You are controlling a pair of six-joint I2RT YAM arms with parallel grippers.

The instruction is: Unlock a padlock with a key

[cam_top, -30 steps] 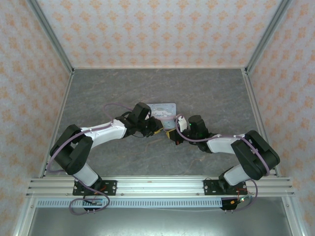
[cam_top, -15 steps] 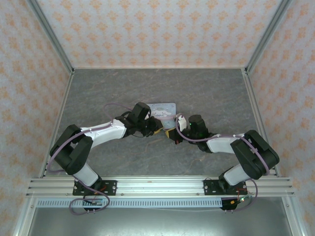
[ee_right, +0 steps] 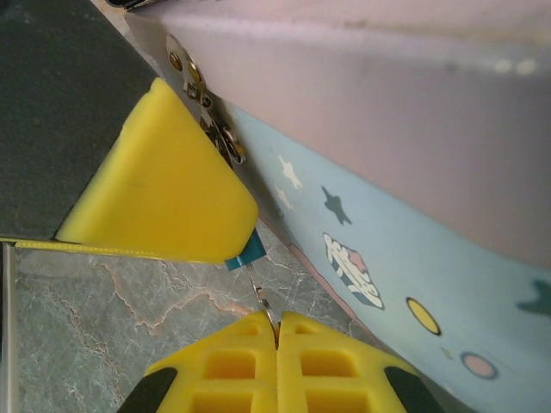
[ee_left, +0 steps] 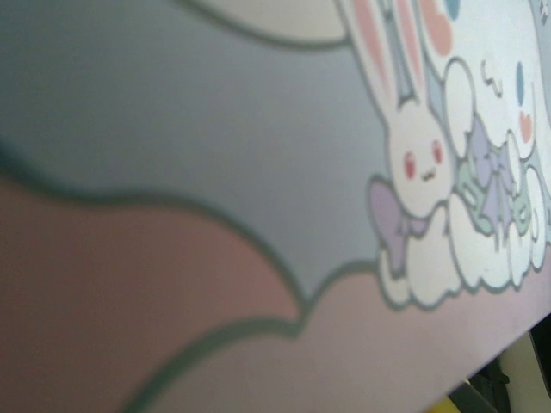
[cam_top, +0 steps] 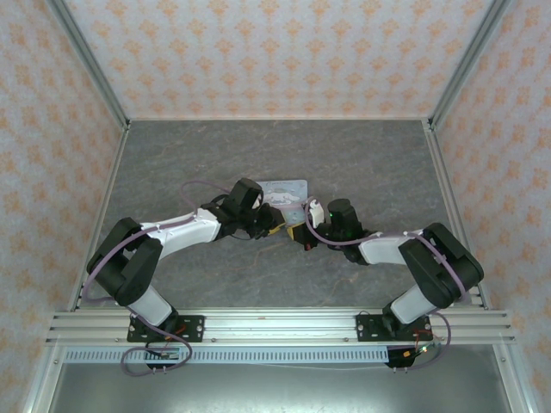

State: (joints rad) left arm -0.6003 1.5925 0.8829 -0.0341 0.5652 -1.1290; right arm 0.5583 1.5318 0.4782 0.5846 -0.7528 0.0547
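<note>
The padlock [ee_right: 244, 252] shows as a small teal corner poking out from under a yellow finger [ee_right: 164, 185] of my left gripper [cam_top: 274, 229], which looks shut on it. A thin metal key [ee_right: 261, 292] runs from that corner down into my right gripper [ee_right: 276, 323], whose yellow fingers are shut on the key's ring end. The key's tip touches the lock; the keyhole is hidden. In the top view my right gripper [cam_top: 301, 238] meets the left one just in front of the tin.
The pastel blue-and-pink tin [cam_top: 286, 190] stands right behind both grippers. Its metal clasp [ee_right: 207, 103] is close above the left finger, and its cartoon lid [ee_left: 258, 172] is very near the left wrist camera. Grey marbled table [cam_top: 215, 155] lies all around, with patterned walls beyond.
My right arm has edged slightly left towards the left gripper. The left arm and the tin have stayed put.
</note>
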